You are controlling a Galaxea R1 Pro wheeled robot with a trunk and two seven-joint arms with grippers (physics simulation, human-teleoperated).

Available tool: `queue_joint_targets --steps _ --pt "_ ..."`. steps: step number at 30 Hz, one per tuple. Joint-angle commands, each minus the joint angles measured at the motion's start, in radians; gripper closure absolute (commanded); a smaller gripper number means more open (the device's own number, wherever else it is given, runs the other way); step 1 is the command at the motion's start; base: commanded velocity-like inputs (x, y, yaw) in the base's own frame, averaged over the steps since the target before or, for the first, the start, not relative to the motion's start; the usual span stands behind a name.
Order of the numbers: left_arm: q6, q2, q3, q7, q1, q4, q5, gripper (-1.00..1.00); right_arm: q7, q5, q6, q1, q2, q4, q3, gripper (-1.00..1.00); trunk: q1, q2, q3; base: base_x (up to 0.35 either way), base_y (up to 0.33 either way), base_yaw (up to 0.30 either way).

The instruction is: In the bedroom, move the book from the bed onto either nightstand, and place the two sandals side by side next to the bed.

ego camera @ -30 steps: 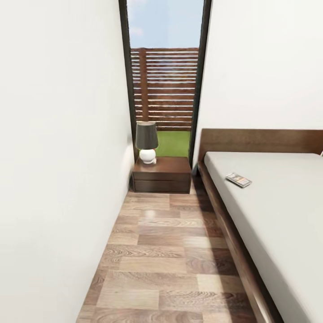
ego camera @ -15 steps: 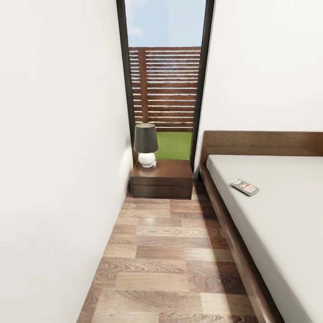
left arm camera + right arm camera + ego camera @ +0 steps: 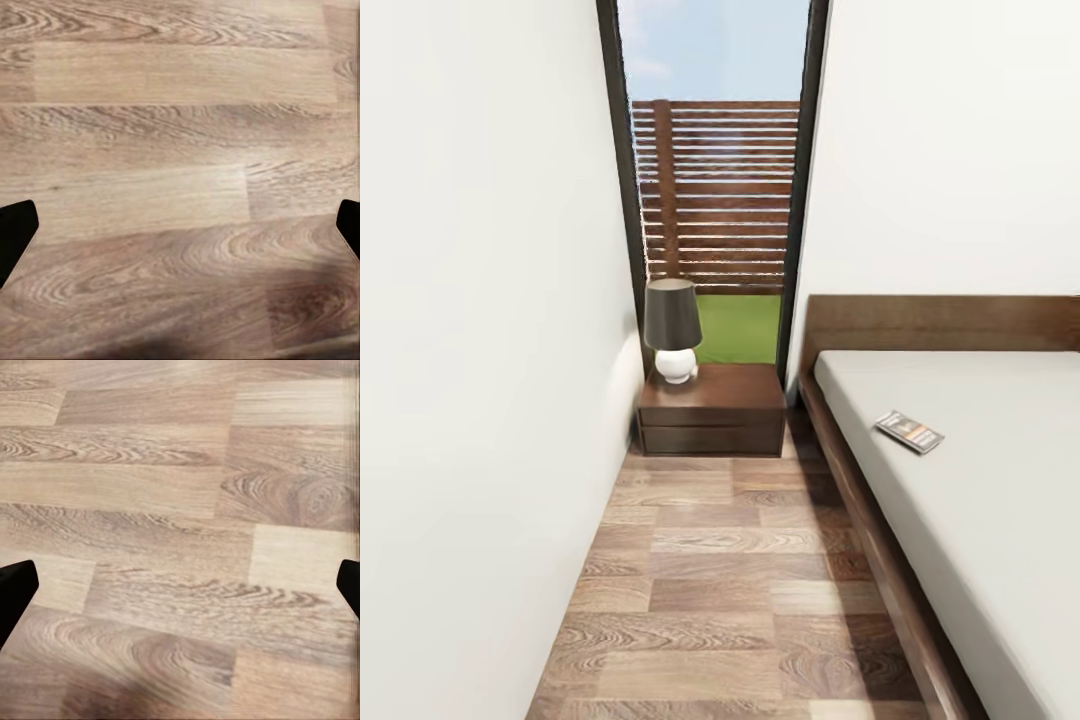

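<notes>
The book (image 3: 909,431) is lying flat on the bed (image 3: 960,480), looking thin and light; pinching its near edge seems best, both grippers' fingers (image 3: 15,232) spread wide and empty.

A wood-plank floor (image 3: 730,580) is seen running from near to far between the white wall on the left and the bed (image 3: 980,500) on the right. The bed's dark wooden frame is set on the floor, and its bare grey mattress is occupied by a small book (image 3: 909,431), laid flat near the left edge, toward the headboard. At the far end a dark nightstand (image 3: 712,410) is placed on the floor against the left wall. On its top, at the far left corner, a lamp (image 3: 673,329) is stood.
</notes>
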Motion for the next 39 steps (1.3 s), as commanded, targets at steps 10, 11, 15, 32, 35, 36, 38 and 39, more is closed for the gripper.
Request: queue_joint_targets --steps 10,11,15,32,35,36,38,39 --pt "-0.003 0.0 0.008 -0.003 0.0 0.001 -0.009 -1.0 0.009 -0.011 -0.005 -0.002 0.0 0.004 0.007 -1.0 0.0 0.0 -0.001 0.295 0.0 -0.07" --pt "-0.003 0.0 0.008 -0.003 0.0 0.001 -0.009 -1.0 0.01 -0.011 -0.005 -0.002 0.001 0.004 0.007 -1.0 0.0 0.0 -0.001 0.28 0.0 -0.003" --pt "-0.003 0.0 0.008 -0.003 0.0 0.001 -0.009 -1.0 0.011 -0.01 -0.005 -0.002 0.002 0.004 0.007 -1.0 0.0 0.0 -0.001 0.27 0.0 -0.001" --pt "-0.004 0.0 0.008 -0.003 0.0 0.001 -0.009 -1.0 0.013 -0.01 -0.006 -0.002 0.002 0.004 0.007 -1.0 0.0 0.0 -0.001 0.26 0.0 0.043" --pt "-0.003 0.0 0.008 -0.003 0.0 0.001 -0.009 -1.0 0.013 -0.01 -0.005 -0.002 0.002 0.004 0.007 -1.0 0.0 0.0 -0.001 0.257 0.0 0.174" --pt "-0.004 0.0 0.008 -0.003 0.0 0.001 -0.009 -1.0 0.014 -0.01 -0.005 -0.002 0.002 0.004 0.007 -1.0 0.0 0.0 -0.001 0.256 0.0 0.073" --pt "-0.004 0.0 0.008 -0.003 0.0 0.001 -0.009 -1.0 0.014 -0.01 -0.005 -0.002 0.002 0.004 0.007 -1.0 0.0 0.0 -0.001 0.256 0.0 0.038" --pt "-0.004 0.0 0.008 -0.003 0.0 0.001 -0.009 -1.0 0.014 -0.01 -0.005 -0.002 0.002 0.004 0.007 -1.0 0.0 0.0 -0.001 0.256 0.0 0.019"
